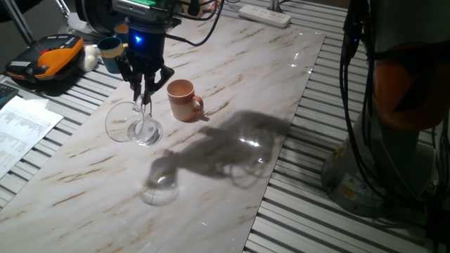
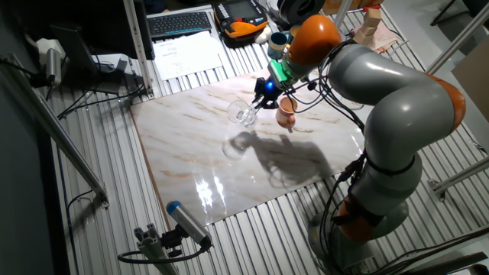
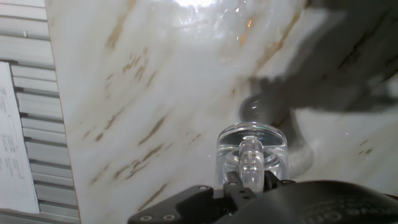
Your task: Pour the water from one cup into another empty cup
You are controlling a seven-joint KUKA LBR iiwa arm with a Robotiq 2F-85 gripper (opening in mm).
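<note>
Hand [image 1: 145, 96] closed on the clear loop handle of the glass mug [image 1: 135, 124]; fingers pinch the handle from above, as the hand view confirms with the handle between them. Glass mug is tipped on its side, mouth toward 9 o'clock in one fixed view, held well clear of the marble tabletop [image 1: 91, 176]. Water not discernible inside the glass. Terracotta mug [image 1: 183, 100] stands upright on the tabletop at 2 o'clock from the glass mug, near but apart, handle toward 3 o'clock. A dark teal mug [image 1: 110, 50] sits at 11 o'clock beyond the tabletop edge
</note>
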